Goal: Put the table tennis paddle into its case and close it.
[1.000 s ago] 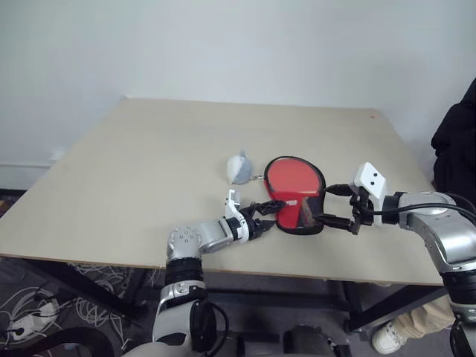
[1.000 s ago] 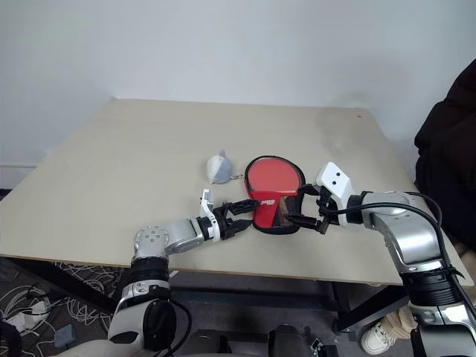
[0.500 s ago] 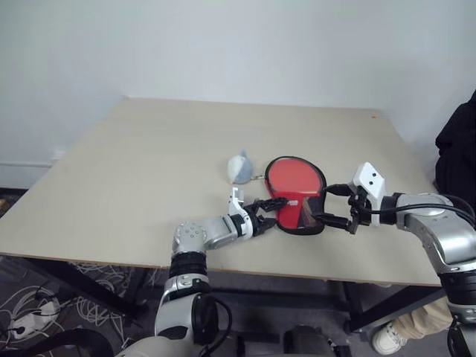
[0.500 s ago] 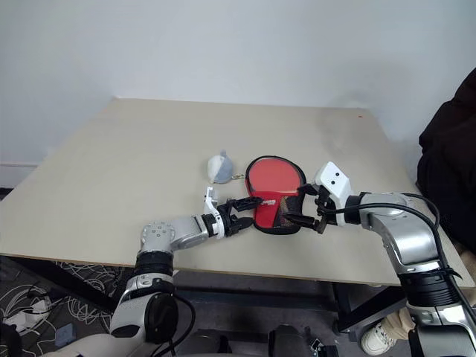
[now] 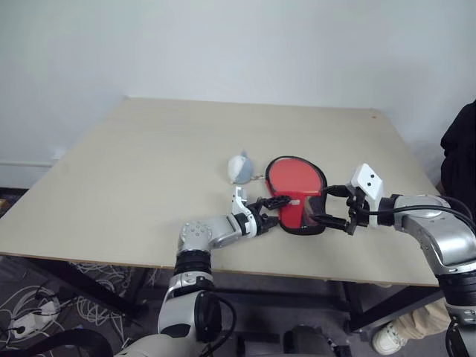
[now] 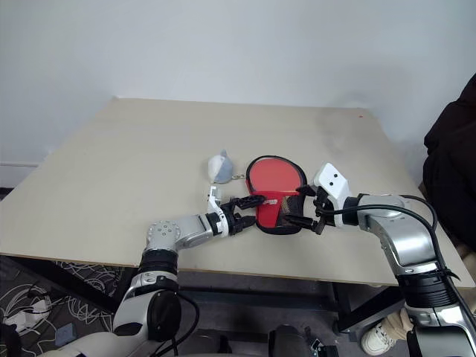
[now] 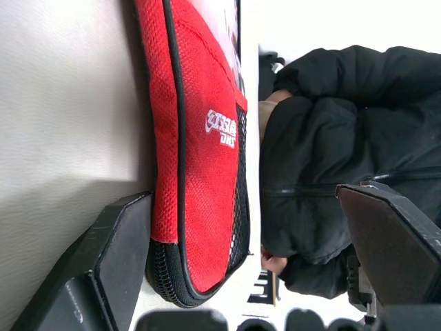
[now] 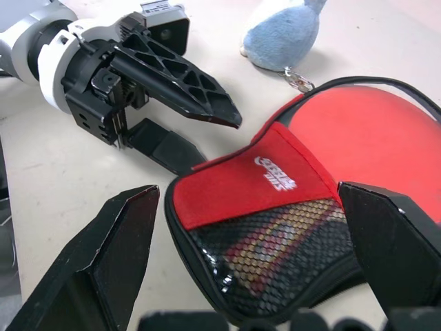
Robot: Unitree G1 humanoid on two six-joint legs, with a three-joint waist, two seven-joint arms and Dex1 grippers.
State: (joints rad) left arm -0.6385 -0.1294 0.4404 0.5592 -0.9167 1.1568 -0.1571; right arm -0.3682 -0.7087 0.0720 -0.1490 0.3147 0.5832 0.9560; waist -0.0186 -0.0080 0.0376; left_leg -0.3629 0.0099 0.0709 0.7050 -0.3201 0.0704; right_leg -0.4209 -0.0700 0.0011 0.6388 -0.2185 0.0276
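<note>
One red paddle-shaped fabric case [image 5: 296, 195] with black edging lay near the front edge of the pale wooden table [image 5: 149, 171], between both spread-open black-fingered grippers, left [image 5: 269, 210] and right [image 5: 327, 217]; a grey plush charm [image 5: 239, 168] sat just beside it

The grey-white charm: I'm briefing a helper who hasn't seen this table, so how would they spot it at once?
On the beige table, find the red case near the front edge, between the two grippers. The grey-white charm lies beside its round end, joined to it by a short chain; it is small, soft and pale, the only loose thing there besides the case.
</note>
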